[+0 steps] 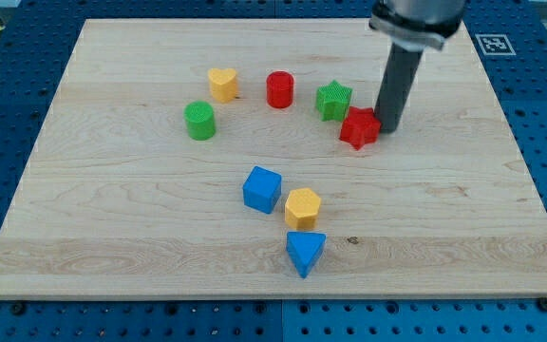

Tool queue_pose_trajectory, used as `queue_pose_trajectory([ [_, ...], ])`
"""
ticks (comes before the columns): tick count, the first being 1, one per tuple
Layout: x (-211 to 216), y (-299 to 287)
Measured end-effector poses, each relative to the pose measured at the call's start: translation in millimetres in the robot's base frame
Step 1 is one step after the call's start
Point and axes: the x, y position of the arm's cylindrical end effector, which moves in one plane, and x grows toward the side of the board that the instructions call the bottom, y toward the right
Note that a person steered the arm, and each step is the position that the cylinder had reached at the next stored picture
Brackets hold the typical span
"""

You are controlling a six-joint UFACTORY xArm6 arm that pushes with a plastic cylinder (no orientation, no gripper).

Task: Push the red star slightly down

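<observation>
Tip (pixel 387 129) against red star (pixel 359 128)

The rod's upper part is cut off by the view's top edge above my tip (pixel 387 128). The right edge of the red star (pixel 359 128) is in view, touching or just beside my tip.

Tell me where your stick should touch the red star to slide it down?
On its top edge, coming from the view's top. My tip sits at the red star's right side, so it should shift above it first.
</observation>
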Motion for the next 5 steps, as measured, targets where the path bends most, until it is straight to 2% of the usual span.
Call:
queue_pose_trajectory([
  [1, 70, 11],
  [2, 79, 31],
  [4, 8, 61],
  [5, 24, 62],
])
